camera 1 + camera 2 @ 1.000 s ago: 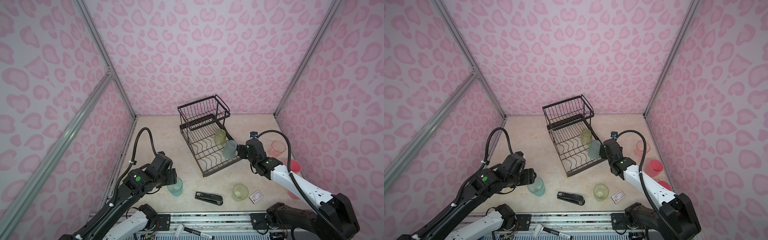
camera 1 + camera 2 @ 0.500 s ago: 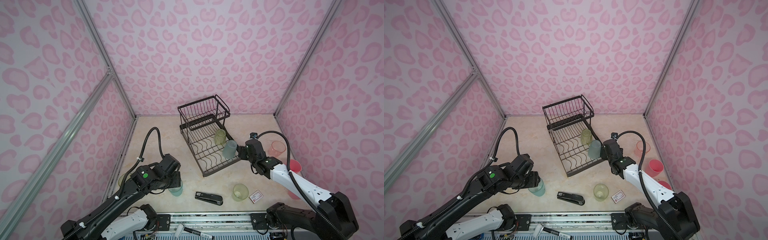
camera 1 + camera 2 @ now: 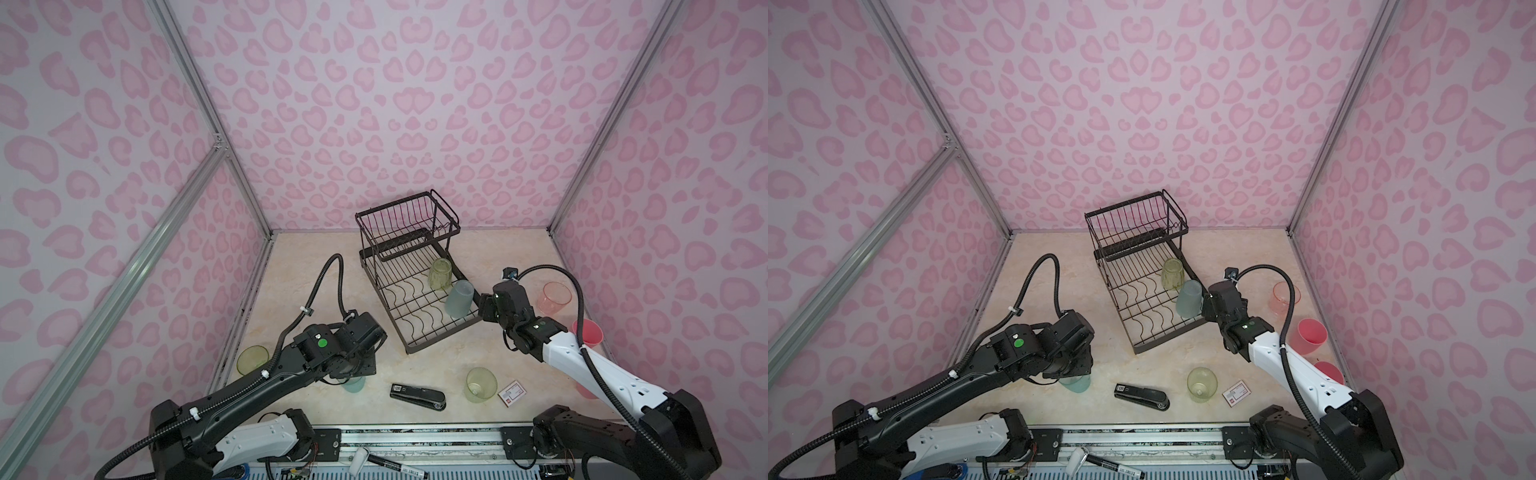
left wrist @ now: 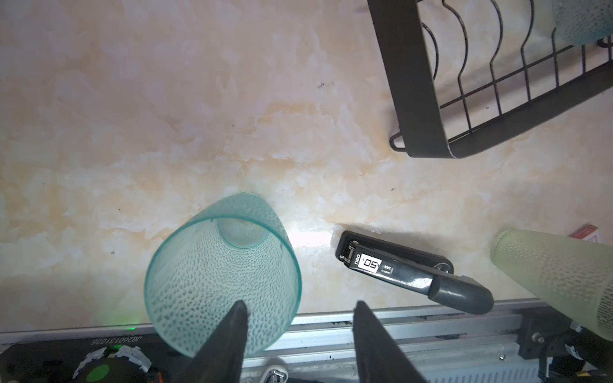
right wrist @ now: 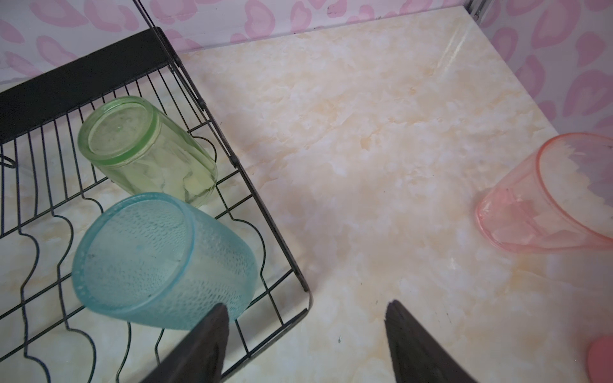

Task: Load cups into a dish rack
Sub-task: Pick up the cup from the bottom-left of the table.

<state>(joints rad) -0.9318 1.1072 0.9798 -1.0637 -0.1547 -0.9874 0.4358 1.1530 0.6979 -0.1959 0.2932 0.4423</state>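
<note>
The black wire dish rack (image 3: 384, 301) stands mid-table. In its lower tray a yellow-green cup (image 5: 146, 149) and a frosted blue cup (image 5: 159, 255) sit mouth down. My right gripper (image 5: 306, 305) is open and empty at the rack's near right corner, one finger beside the blue cup (image 3: 459, 298). A teal cup (image 4: 222, 272) stands mouth up at the front left. My left gripper (image 4: 298, 303) is open and straddles its rim, one finger over the mouth, the other outside. In both top views the left wrist covers most of that cup (image 3: 354, 384).
A black stapler (image 3: 417, 397), a yellow-green cup (image 3: 481, 384) and a small card (image 3: 512, 391) lie near the front edge. A clear pink cup (image 3: 555, 297) and an opaque pink cup (image 3: 588, 332) stand at the right wall. Another yellow-green cup (image 3: 252, 359) sits far left.
My left arm has swung forward over the teal cup and its jaws have narrowed around the rim. The right arm has barely moved.
</note>
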